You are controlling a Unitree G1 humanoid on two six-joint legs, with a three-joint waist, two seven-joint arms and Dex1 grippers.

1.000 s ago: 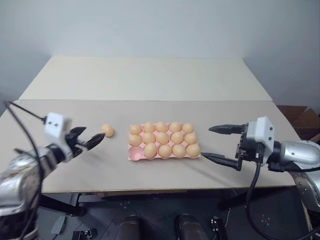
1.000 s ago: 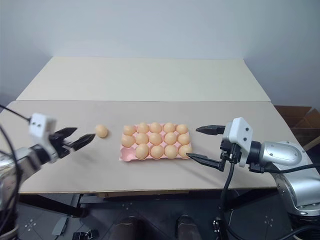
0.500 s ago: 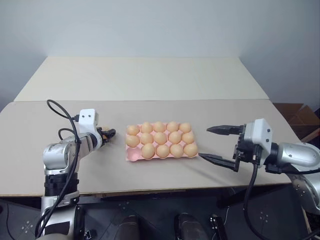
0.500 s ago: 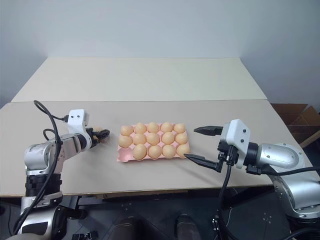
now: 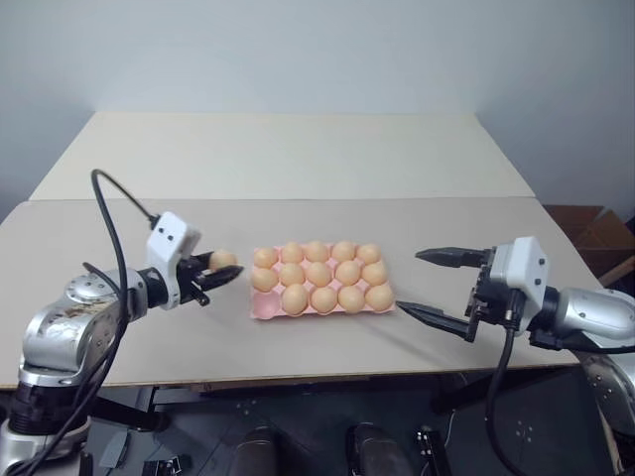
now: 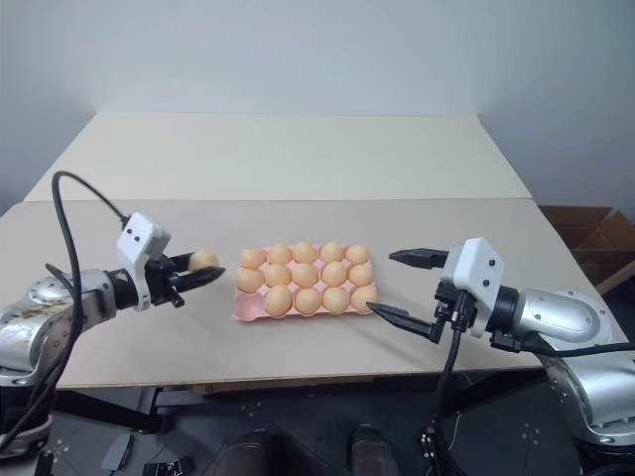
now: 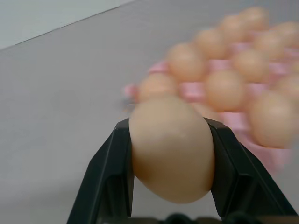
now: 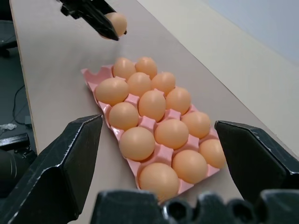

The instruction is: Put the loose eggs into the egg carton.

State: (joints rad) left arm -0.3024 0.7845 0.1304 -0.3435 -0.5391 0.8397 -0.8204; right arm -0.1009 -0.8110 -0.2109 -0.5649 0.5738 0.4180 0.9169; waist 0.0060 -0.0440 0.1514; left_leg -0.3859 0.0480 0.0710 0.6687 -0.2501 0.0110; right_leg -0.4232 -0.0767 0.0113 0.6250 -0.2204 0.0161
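Observation:
A tan-orange egg (image 5: 222, 261) is clamped between the two black fingers (image 7: 110, 163) of my left gripper (image 5: 224, 268), just above the table. It hangs a short way left of the pale-pink egg carton (image 5: 260, 309). Eggs fill most of the carton's cups. The front-left corner cup (image 8: 92, 75) looks bare. My right gripper (image 5: 408, 282) hovers just right of the carton, open wide with nothing between its fingers. The right wrist view shows the held egg (image 8: 117, 22) beyond the carton's far end.
The beige table (image 5: 149, 337) runs on into a second table (image 5: 288, 149) behind a seam. A cardboard box (image 5: 595, 233) sits on the floor at the far right. A black cable (image 5: 114, 203) loops over my left arm.
My left gripper reached the egg lying on the table, shut on it, and has carried it slightly up and right toward the carton. The right gripper stays still and open.

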